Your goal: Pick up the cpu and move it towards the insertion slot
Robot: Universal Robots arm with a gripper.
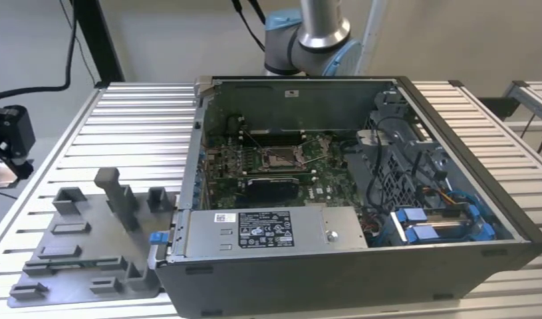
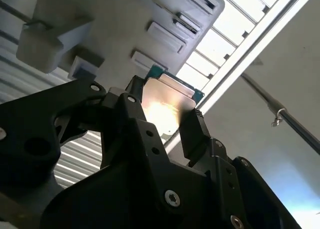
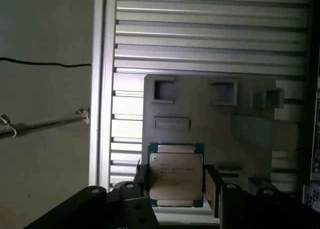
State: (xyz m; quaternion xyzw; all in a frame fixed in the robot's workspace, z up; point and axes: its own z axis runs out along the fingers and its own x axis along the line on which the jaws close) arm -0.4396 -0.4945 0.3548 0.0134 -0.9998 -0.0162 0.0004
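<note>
In both wrist views the cpu, a thin square chip with its silvery metal face showing and a green rim, sits between my black fingers. My gripper is shut on it, one finger on each side edge. It hangs above the grey fixture plate near the table's edge. In the exterior view my gripper is at the far left, off the table's side. The insertion slot, a square socket with a silver frame, lies on the motherboard inside the open case, far to the exterior view's right of my gripper.
The open computer case takes up the middle and right of the slatted aluminium table. The grey fixture plate with upright blocks lies at the front left. A black rectangular recess sits just in front of the socket. The arm's base stands behind the case.
</note>
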